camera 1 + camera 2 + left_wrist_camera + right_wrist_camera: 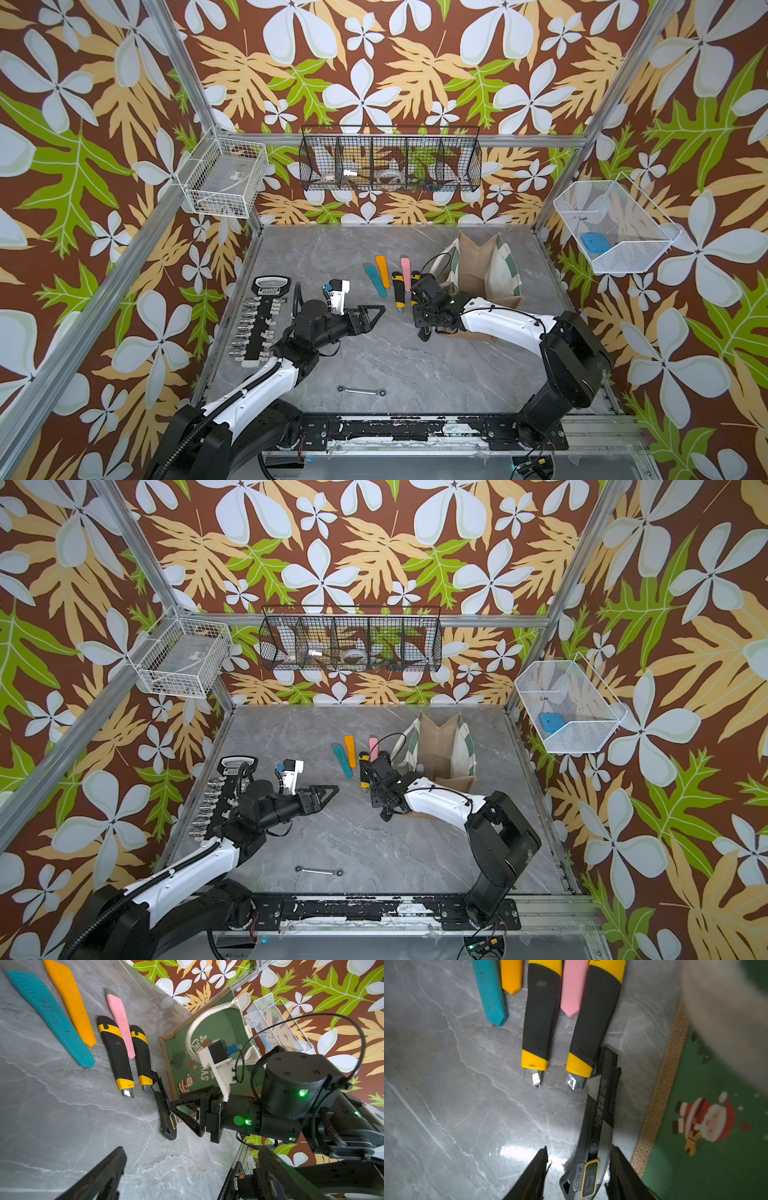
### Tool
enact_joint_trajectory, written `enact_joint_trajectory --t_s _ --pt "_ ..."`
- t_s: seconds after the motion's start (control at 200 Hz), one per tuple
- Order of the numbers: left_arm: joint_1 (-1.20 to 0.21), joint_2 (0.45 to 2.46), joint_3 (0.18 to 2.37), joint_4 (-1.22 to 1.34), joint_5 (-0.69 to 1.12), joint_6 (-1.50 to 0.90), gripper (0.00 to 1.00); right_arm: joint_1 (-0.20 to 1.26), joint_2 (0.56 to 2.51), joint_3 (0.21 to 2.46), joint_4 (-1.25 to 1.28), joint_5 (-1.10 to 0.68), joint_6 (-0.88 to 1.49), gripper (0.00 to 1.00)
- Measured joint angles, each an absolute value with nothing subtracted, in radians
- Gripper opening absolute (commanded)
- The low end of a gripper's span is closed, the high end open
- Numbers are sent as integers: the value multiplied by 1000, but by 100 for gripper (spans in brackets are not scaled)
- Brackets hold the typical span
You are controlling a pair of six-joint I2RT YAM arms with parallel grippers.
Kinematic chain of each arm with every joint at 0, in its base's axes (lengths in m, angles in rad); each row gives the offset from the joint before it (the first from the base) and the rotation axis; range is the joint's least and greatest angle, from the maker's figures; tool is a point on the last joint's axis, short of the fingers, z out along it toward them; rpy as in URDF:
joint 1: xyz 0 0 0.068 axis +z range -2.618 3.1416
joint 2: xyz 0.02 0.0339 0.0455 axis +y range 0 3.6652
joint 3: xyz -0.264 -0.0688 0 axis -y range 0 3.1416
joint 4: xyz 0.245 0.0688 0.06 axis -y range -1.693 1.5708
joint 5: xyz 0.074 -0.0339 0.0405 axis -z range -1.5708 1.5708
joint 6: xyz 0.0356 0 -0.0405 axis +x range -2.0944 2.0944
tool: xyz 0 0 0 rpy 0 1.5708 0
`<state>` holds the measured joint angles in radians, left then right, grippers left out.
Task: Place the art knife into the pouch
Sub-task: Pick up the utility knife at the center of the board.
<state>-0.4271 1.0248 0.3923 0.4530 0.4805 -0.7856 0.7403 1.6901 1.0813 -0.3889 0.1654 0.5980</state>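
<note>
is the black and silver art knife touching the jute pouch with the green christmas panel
Apart. The right wrist view shows a strip of grey table between the black and silver art knife and the jute pouch.

Pouch handle [726, 1012] blurred; art knife [593, 1136] end cut off by edge.

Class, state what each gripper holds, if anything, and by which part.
Nothing is gripped yet. The right gripper straddles the art knife at its slider end, with a gap on one side. The left gripper is open and empty.
</note>
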Motion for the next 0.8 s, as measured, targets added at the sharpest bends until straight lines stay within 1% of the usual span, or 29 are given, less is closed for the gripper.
enact_joint_trajectory --t_s 0.295,0.486,0.801 --pt "-427 1035 397 453 502 -785 100 747 1748 1082 -384 165 598 51" --pt "-427 1037 406 448 508 -778 100 753 1757 1087 -393 199 598 51" --pt "-427 1037 450 408 516 -730 100 753 1775 1052 -382 201 602 50"
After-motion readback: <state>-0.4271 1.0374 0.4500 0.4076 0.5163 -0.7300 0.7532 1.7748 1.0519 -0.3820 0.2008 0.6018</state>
